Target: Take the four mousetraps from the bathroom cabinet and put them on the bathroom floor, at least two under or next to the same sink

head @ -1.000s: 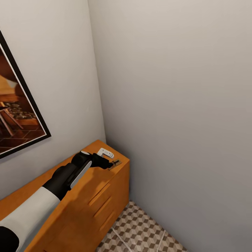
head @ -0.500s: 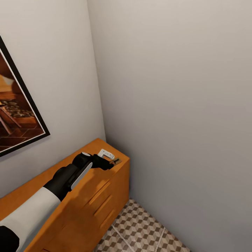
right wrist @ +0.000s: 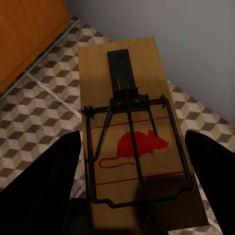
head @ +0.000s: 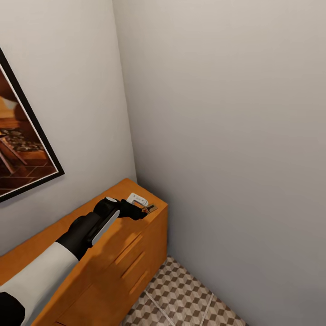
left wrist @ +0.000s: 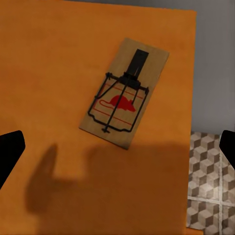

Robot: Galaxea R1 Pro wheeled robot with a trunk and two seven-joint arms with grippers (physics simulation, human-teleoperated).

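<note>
The left pincer (head: 144, 211) hovers over the far end of the cabinet (head: 113, 267), its fingers spread wide with a mousetrap (left wrist: 124, 99) lying flat on the top between them, near the end edge above the bathroom floor (head: 181, 299). The right pincer (right wrist: 132, 186) grips a second mousetrap (right wrist: 132, 132) above the tiles. Since the earlier frames, the left arm has barely moved; the view shifted slightly.

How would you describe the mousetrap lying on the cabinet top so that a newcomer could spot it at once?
Find the orange wooden cabinet in the room's corner and follow its top to the far end. There, near the edge above the tiled floor, lies the mousetrap. Unlike the white object beside it, it is a flat tan board with black wire and a red mouse print.
</note>
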